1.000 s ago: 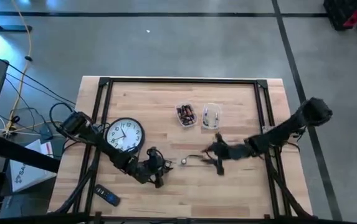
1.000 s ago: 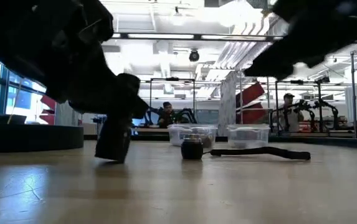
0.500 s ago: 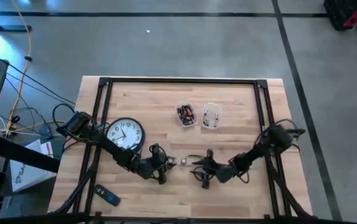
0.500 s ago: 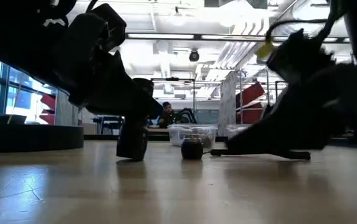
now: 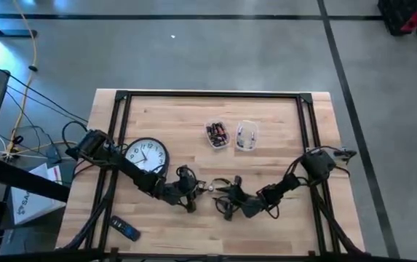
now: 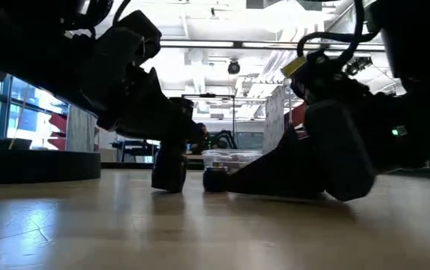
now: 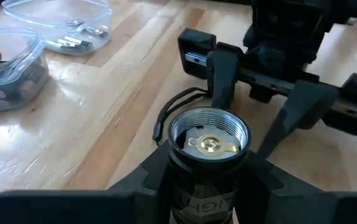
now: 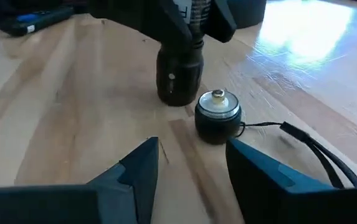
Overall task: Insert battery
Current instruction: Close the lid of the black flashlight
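The left claw point(image 7: 206, 186) clamped the flashlight body point(image 7: 208, 155) upright (mouth open upward), while the right claw point(image 8: 190, 158), fingers apart, faced the nearby tail cap point(image 8: 218, 116).

Wall clock point(image 5: 147, 158) lying face-up on the wooden counter point(image 5: 179, 116) near its left edge — a remote control point(image 5: 126, 231) sitting near the counter's front-left corner.

Flashlight body point(image 7: 208, 186): partial letters "IGH", cut off. Wall clock point(image 5: 146, 157): dial numerals too small.
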`<action>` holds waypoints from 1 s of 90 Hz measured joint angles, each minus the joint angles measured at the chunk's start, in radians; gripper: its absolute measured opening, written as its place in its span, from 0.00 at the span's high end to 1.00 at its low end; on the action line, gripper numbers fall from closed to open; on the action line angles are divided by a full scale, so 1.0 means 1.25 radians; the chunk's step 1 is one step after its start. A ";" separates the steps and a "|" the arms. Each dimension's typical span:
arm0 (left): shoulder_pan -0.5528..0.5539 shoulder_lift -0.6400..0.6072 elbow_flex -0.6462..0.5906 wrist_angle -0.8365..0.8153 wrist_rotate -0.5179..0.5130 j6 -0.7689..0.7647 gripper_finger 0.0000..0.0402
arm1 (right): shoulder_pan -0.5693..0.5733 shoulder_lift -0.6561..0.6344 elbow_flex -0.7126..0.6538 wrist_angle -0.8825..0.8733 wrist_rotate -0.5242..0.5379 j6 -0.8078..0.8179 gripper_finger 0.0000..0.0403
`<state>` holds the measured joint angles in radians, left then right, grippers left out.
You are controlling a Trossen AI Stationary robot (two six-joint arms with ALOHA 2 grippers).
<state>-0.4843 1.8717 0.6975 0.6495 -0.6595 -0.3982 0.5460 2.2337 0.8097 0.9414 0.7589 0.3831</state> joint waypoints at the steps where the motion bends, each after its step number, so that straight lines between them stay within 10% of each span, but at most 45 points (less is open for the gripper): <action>1: 0.000 0.000 0.000 0.000 0.000 0.000 0.77 | 0.000 0.000 0.001 -0.002 0.000 -0.001 0.62; 25: -0.015 0.000 0.000 -0.002 -0.011 0.008 0.77 | 0.003 -0.076 0.009 -0.130 -0.037 -0.057 0.62; 65: -0.059 -0.077 0.000 -0.087 -0.036 0.033 0.77 | -0.155 -0.241 0.280 -0.857 -0.420 -0.164 0.62; 90: -0.081 -0.155 -0.001 -0.284 -0.095 -0.075 0.77 | -0.247 -0.234 0.373 -1.002 -0.555 -0.196 0.62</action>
<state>-0.5850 1.6780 0.6968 0.2939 -0.7779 -0.4917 0.2373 1.9407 1.2755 -0.3105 0.0655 0.1381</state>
